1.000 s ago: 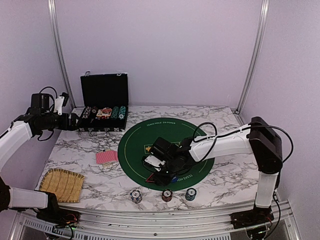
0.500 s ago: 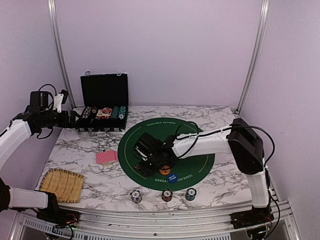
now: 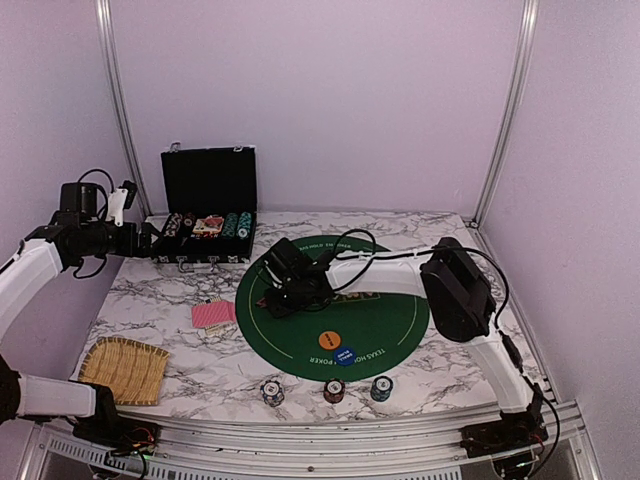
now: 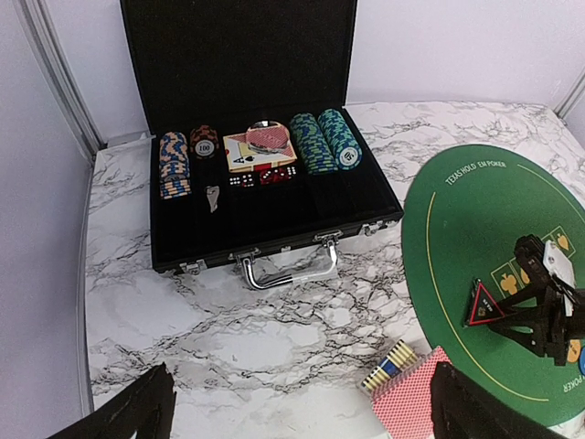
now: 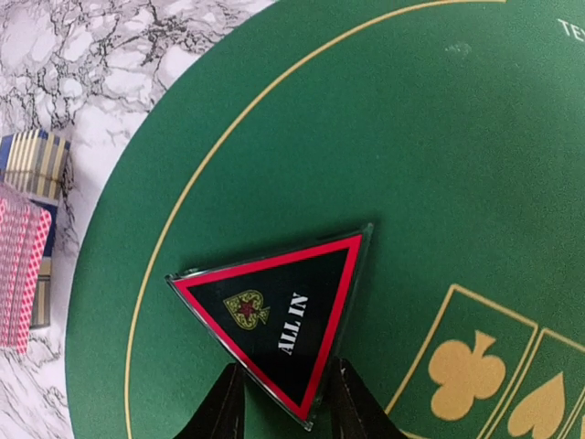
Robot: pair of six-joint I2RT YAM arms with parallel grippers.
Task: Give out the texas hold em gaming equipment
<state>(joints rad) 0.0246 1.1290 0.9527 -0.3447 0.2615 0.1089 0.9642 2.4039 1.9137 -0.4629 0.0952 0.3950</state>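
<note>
My right gripper (image 5: 283,393) is shut on the lower corner of the dark triangular "ALL IN" marker (image 5: 274,311) and holds it over the left part of the green felt (image 3: 385,320). In the top view that gripper (image 3: 283,292) is at the felt's left side. The orange button (image 3: 327,338) and blue button (image 3: 345,355) lie on the felt's front. Three small chip stacks (image 3: 334,390) stand in front of the felt. Red-backed cards (image 3: 213,314) lie left of the felt, with something blue-and-cream striped (image 4: 388,366) beside and under them. My left gripper (image 4: 302,412) is open and empty, raised near the case.
The open black chip case (image 3: 208,200) with chip rows, cards and dice stands at the back left. The woven straw mat (image 3: 124,368) lies at the front left. The right arm stretches across the felt's far half. The table is marble-patterned.
My right gripper has carried the triangular marker from the felt's front middle back and to the left. The orange and blue buttons now show. The left arm has not moved.
</note>
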